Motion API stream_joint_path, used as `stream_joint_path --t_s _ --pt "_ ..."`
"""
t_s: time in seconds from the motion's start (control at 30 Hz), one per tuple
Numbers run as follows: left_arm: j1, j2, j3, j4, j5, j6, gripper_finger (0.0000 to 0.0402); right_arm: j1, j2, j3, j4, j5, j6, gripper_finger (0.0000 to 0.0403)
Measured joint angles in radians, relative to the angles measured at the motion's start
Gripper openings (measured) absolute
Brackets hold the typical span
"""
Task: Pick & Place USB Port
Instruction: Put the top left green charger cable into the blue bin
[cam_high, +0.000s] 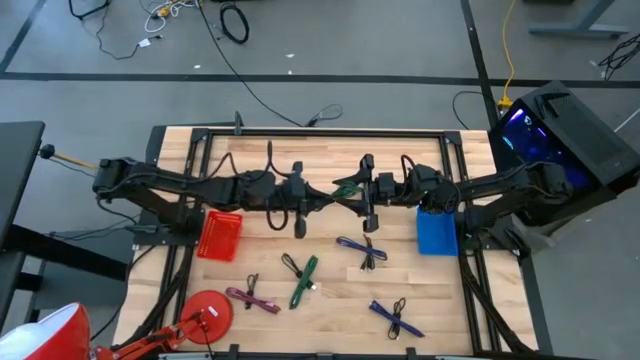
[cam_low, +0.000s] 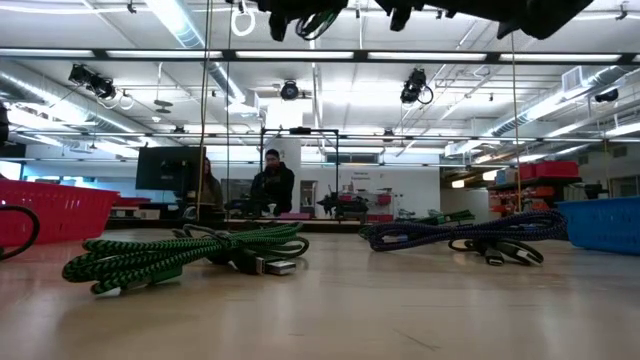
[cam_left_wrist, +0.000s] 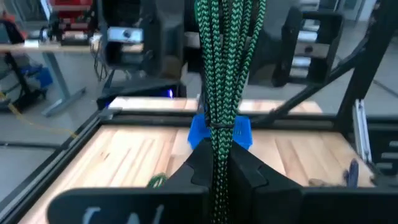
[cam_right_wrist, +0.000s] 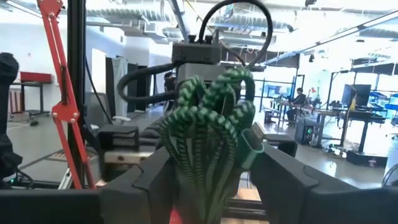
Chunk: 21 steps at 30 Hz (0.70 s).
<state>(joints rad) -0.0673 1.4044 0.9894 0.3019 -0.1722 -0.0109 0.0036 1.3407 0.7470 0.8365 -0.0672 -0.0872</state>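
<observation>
Looks like I'm mid-handoff: the green-and-black braided USB cable (cam_high: 345, 187) hangs in the air between my two arms above the counter (cam_high: 330, 300), not in the red bin (cam_high: 220, 234) or blue bin (cam_high: 436, 233) yet, and four more cables lie below. My left gripper (cam_left_wrist: 219, 171) is clamped on the bundle, while my right gripper (cam_right_wrist: 208, 180) is spread wide around its looped end.

Surface: wooden table (cam_high: 330, 312) | On it: red bin (cam_high: 221, 234), blue bin (cam_high: 436, 235), red lamp base (cam_high: 204, 313), four bundled cables (cam_high: 303, 281) below both grippers.
</observation>
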Motion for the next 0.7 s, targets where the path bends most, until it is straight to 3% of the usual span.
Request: stream_joint_path --t_s 0.13,0.3,0.5,0.7 --pt "0.0 0.036 0.0 0.06 -0.003 0.008 0.0022 0.0 0.0 0.0 -0.005 0.035 0.001 0.0165" --pt "0.001 0.04 -0.001 0.077 -0.028 0.008 0.0033 0.0 -0.001 0.0 -0.038 0.051 -0.016 0.0028" --pt "0.001 0.027 0.0 0.083 -0.033 0.008 0.0079 0.002 -0.041 0.0 -0.132 0.095 -0.025 0.002" --pt "0.0 -0.01 0.0 -0.035 -0.04 0.003 0.0098 0.015 -0.201 0.0 -0.534 0.236 0.018 0.002"
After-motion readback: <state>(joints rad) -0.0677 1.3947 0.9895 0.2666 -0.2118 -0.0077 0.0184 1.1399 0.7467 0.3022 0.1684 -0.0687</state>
